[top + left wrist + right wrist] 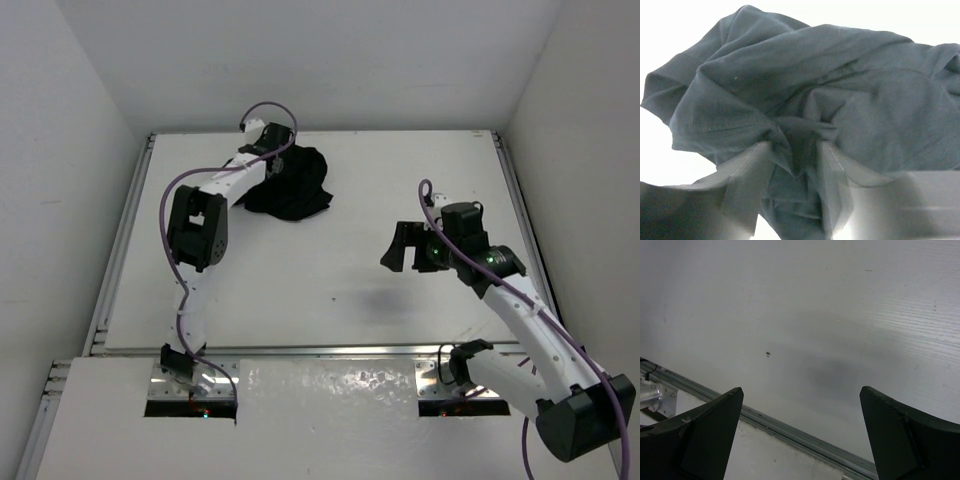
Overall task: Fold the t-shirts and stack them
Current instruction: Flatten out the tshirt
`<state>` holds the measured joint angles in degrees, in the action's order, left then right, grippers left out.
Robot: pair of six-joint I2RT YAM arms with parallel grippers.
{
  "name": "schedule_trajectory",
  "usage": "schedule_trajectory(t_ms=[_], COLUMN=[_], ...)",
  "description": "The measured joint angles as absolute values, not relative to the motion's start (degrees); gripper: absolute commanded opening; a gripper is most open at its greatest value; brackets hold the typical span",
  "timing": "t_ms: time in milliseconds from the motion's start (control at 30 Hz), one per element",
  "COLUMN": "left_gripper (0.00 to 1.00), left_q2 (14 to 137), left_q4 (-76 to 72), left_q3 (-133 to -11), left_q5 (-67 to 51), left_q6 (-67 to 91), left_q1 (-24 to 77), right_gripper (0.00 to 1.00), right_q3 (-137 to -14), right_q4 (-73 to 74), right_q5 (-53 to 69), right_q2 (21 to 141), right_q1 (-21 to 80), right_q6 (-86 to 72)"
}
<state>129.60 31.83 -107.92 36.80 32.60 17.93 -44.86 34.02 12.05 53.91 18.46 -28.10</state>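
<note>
Left hand [796, 150] half-closed, fold of black t-shirt [790, 75] pinched between fingers [747, 170], cloth touching both. T-shirt crumpled in heap on table [330, 270], spreading ahead of and to both sides of left hand. Right hand [800, 400] wide open, holding nothing, hovering above table, t-shirt well apart from it

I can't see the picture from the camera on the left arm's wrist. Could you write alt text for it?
A crumpled black t-shirt fills most of the frame, lying on a bright white surface. At the bottom, the left gripper pinches a bunched fold of the cloth between its two blurred fingers.
</note>
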Motion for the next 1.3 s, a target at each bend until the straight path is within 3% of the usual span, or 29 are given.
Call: schedule_trajectory(t_ms=[33, 100, 500, 700, 900, 1000, 1033, 1133, 1300], left_gripper=[0.11, 0.0, 0.0, 0.0, 0.0, 0.0, 0.0, 0.0, 0.0], left_q2=[129.7, 129.8, 122.5, 95.4, 73.5, 69.0, 68.6, 67.6, 64.6], left_q4=[31.1, 30.0, 29.0, 29.9, 29.4, 30.0, 30.2, 31.1, 31.5], left_q3=[-107.9, -107.9, -98.3, -80.0, -69.3, -64.3, -63.6, -61.0, -60.4], left_q5=[36.3, 35.4, 33.4, 36.5, 38.2, 37.4, 37.1, 34.8, 31.7], left_q6=[32.2, 31.5, 31.2, 36.4, 42.0, 44.0, 44.3, 46.0, 47.0], left_q1=[17.7, 17.5, 17.7, 17.9, 17.8, 17.4, 17.3, 16.8, 16.1], right_gripper=[0.99, 0.99, 0.99, 0.99, 0.99, 0.92, 0.82, 0.71, 0.62], right_q3=[-44.8, -44.6, -43.7, -46.3, -59.2, -66.5, -69.2, -77.3, -92.5], right_q4=[33.6, 32.9, 27.4, 21.8, 15.7, 13.4, 12.8, 11.6, 11.9], right_q5=[12.2, 12.5, 14.7, 15.5, 15.7, 15.6, 15.6, 16.6, 19.2], right_q2=[54.3, 55.0, 62.1, 71.6, 91.1, 100.4, 103.5, 112.1, 125.8], right_q1=[18.5, 18.5, 18.5, 19.3, 21.5, 22.3, 22.5, 22.7, 22.7], right_q6=[-28.1, -28.1, -28.3, -28.3, -28.1, -27.1, -26.7, -25.2, -23.6])
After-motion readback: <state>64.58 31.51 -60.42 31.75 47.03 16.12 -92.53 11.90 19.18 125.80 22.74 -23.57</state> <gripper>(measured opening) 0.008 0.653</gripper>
